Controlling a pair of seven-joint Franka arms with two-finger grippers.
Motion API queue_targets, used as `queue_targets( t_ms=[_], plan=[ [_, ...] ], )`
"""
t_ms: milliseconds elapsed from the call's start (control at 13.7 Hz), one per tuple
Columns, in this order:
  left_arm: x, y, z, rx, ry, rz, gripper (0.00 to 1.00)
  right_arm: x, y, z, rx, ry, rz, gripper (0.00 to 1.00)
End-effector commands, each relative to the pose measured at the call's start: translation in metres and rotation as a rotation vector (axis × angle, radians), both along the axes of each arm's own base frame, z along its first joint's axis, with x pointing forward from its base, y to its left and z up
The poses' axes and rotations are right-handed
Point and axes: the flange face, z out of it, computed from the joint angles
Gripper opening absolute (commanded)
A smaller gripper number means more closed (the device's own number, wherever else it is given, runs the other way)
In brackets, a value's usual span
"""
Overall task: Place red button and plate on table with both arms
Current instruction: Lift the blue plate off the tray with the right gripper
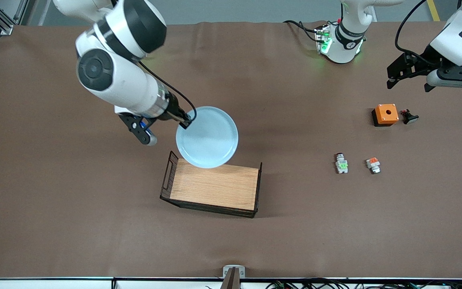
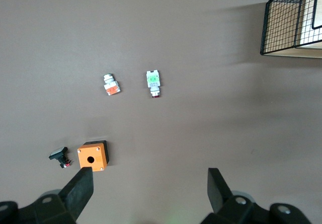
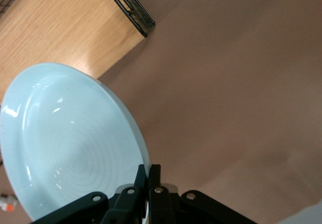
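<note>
Plainly, the right tool [image 1: 185,121] is clamped on the rim of the plate [image 1: 209,138], carrying it in the air over the wooden tray [image 1: 215,186]'s far edge. Stiff, smooth and likely breakable, it seems light enough for an edge pinch, though it could swivel. Toward the left arm's end of the counter [image 1: 54,200], the red button [image 1: 341,163] lies beside an orange-block part [image 1: 373,165]; tiny and rigid, best pinched across its body. The left tool [image 1: 409,74] waits, fingers apart, above an orange box [image 1: 385,114].

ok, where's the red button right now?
In the front view the red button lies on the table toward the left arm's end, beside the orange-block part, nearer the camera than the orange box; no gripper touches it.
</note>
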Motion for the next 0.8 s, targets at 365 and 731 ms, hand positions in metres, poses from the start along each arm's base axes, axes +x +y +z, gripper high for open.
queue_targets(
  t_ms=[365, 731],
  plan=[
    [-0.006, 0.003, 0.003, -0.002, -0.018, -0.018, 1.0, 0.004, -0.171, 0.042, 0.119, 0.024, 0.349, 0.01],
    [-0.007, 0.0, 0.004, -0.001, -0.017, -0.022, 1.0, 0.014, -0.311, -0.002, 0.257, -0.023, 0.565, 0.01]
  ],
)
